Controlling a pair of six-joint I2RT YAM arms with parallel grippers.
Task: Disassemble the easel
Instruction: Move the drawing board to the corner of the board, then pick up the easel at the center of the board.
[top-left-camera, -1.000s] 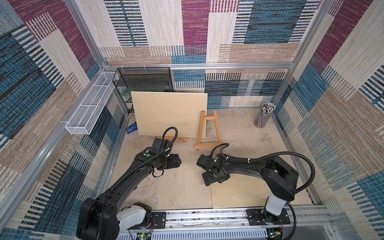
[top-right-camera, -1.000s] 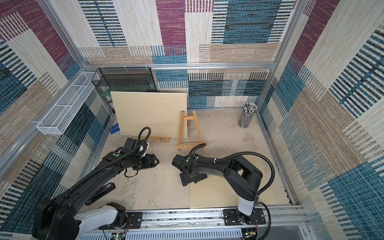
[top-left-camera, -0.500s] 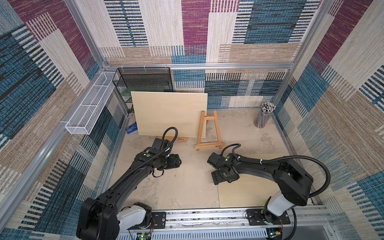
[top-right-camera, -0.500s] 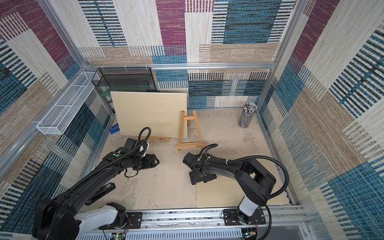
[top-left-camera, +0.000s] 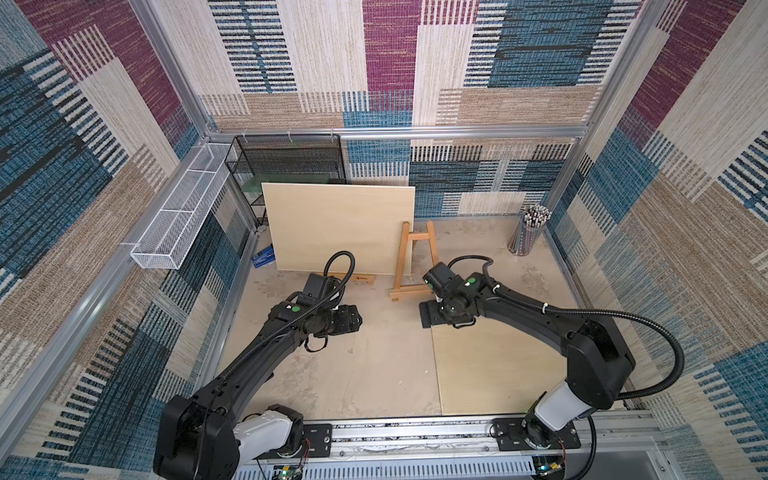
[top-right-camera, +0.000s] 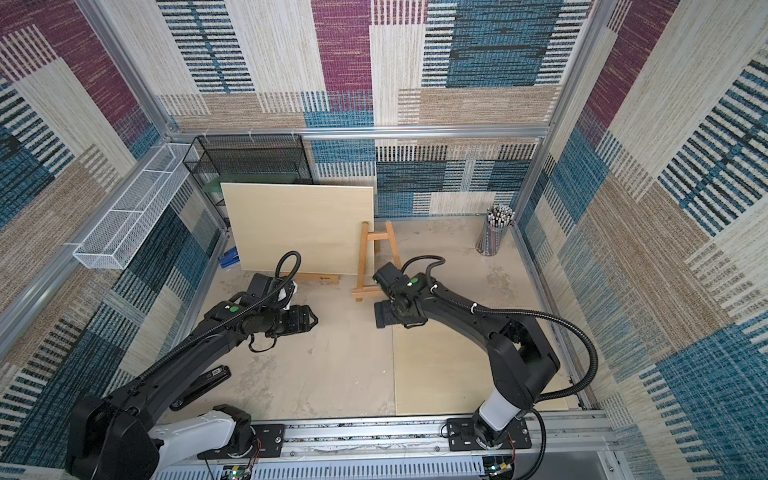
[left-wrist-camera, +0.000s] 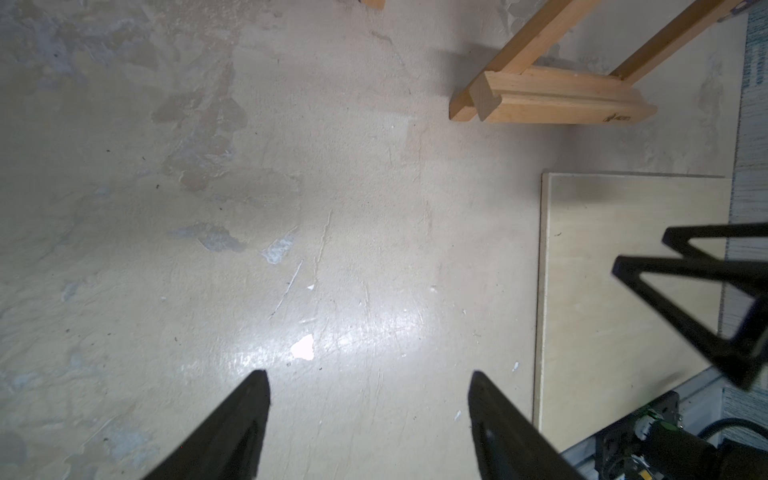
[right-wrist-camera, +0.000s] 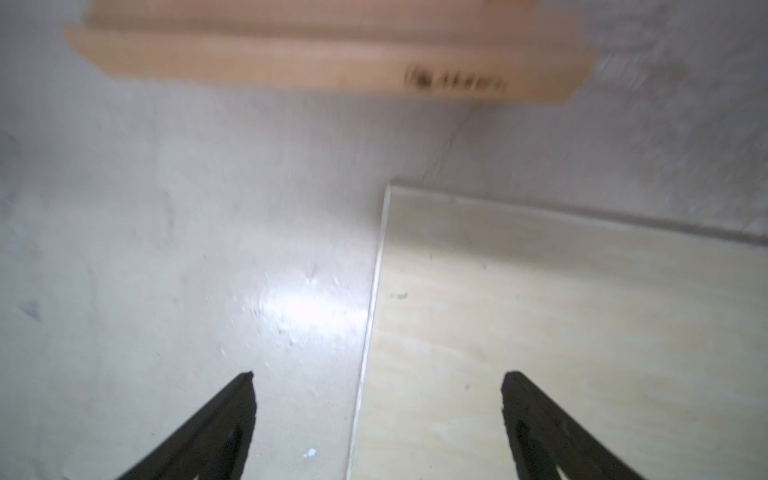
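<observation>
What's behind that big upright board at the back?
A black mesh rack rises behind the board, with something green at its top edge. The rack's lower part and whatever props the board are covered.

A white wire basket (top-left-camera: 174, 224) hangs on the left wall. A black mesh rack (top-left-camera: 291, 162) stands in the far left corner, with a small blue box (top-left-camera: 262, 261) on the floor beside it. A cup of pencils (top-left-camera: 524, 241) stands far right.

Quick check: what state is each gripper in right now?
Black left gripper: open, holding nothing.
Black right gripper: open, holding nothing.
</observation>
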